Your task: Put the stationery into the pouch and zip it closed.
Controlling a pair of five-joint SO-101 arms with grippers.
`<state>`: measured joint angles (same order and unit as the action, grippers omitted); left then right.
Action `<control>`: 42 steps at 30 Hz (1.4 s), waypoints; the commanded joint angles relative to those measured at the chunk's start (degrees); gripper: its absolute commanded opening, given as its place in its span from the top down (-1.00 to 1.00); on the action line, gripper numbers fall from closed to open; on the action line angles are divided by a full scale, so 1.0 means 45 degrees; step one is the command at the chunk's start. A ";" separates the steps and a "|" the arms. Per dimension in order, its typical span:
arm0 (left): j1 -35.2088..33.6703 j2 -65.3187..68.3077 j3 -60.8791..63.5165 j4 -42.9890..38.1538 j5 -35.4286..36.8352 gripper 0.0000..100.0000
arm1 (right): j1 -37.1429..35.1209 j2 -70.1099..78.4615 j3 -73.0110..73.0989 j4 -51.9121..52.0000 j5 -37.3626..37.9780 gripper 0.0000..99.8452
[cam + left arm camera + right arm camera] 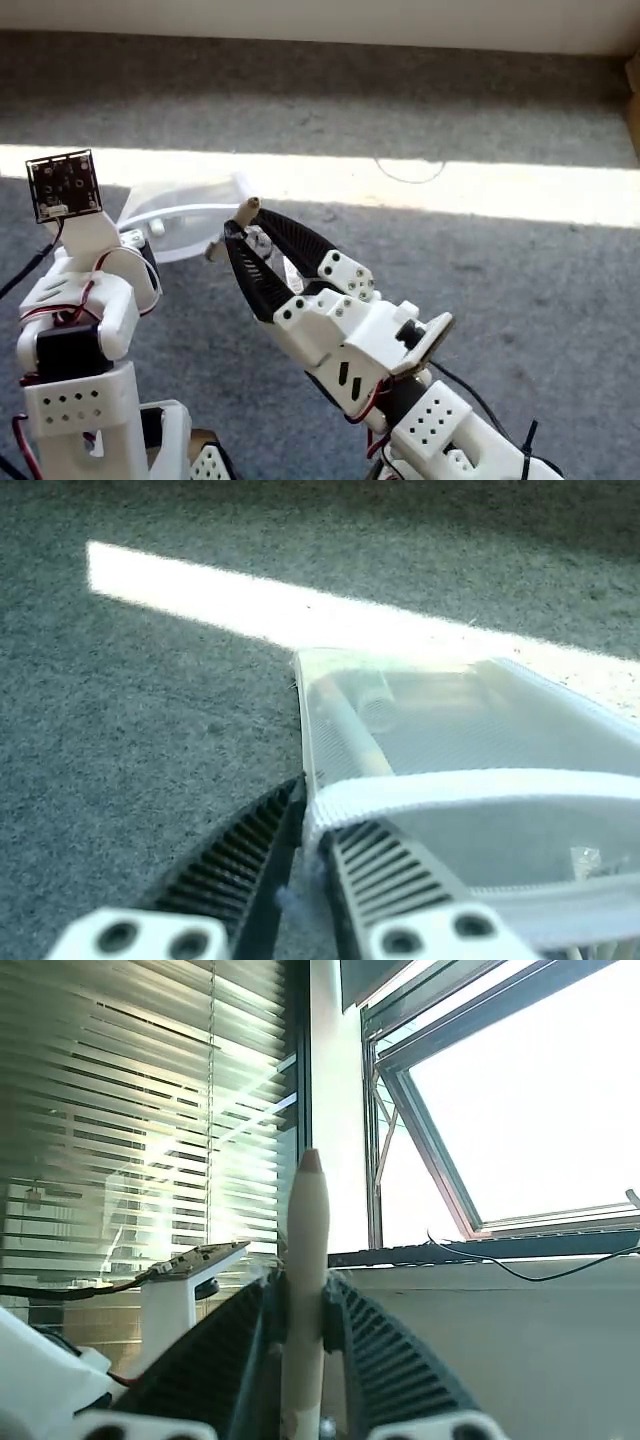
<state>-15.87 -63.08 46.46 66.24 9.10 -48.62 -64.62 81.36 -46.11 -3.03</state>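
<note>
A clear mesh pouch (480, 720) with a white zip band lies on grey carpet (500, 290). One corner of the band is pinched between the fingertips of the left gripper (308, 815), whose black ribbed fingers are clenched tight on it. The rest of the pouch spreads away beyond those fingertips. A pale stick-shaped item (350, 730) shows through the pouch's wall just past the pinch. The right gripper (302, 1285) grasps a cream pen (304, 1220) between its fingers, and the pen's rounded end stands out past the fingertips. From above, the right gripper (245, 228) holds the pen (243, 210) just beside the pouch (180, 225), with a pen end poking out on either side of the fingers. A bright band of sunlight (480, 190) crosses the carpet beyond both sets of fingertips. Past the right fingertips are window blinds (130, 1110) and an open window (520, 1090).
</note>
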 commanded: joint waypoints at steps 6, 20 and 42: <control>0.0244 -0.0205 -0.0107 -0.0274 -0.0098 0.98 | 0.0596 0.2002 -0.2374 -0.0440 -0.0117 0.99; 0.0244 -0.0205 -0.0107 -0.0274 -0.0098 0.98 | 0.0850 0.5988 -0.2745 -0.4015 -0.0039 0.99; 0.0244 -0.0205 -0.0107 -0.0274 -0.0098 0.98 | -0.0361 0.6828 -0.0674 -0.3878 0.3849 0.99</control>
<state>-15.87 -63.08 46.46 66.24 9.10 -49.05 -32.97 78.46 -64.13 11.65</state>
